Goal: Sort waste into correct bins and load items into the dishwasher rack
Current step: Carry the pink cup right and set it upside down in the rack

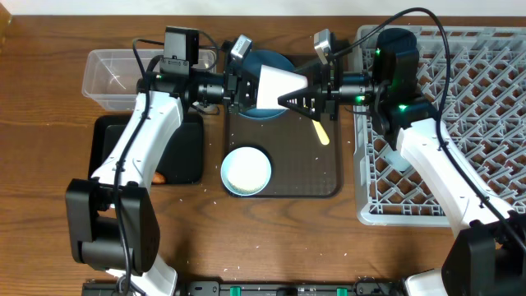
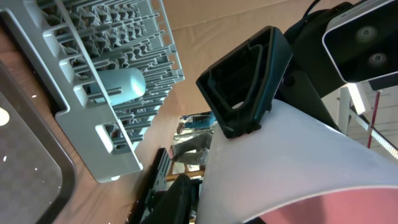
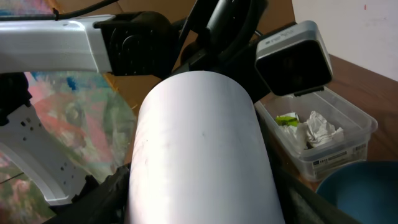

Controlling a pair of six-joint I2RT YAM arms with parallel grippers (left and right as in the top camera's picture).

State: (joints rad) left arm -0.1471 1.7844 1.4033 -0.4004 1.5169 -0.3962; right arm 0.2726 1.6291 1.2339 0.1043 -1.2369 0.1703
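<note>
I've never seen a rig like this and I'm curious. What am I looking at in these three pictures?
Two robot arms stand at a table. One picture looks down from above; the other two come from a camera on each wrist. The left gripper and right gripper meet at a pale cup; the right grips it, the left I cannot tell. Under them is a blue bowl; a brown tray carries a white bowl and yellow spoon. Beside it sit a clear tub with tissue, a black tray and a grey rack.
</note>
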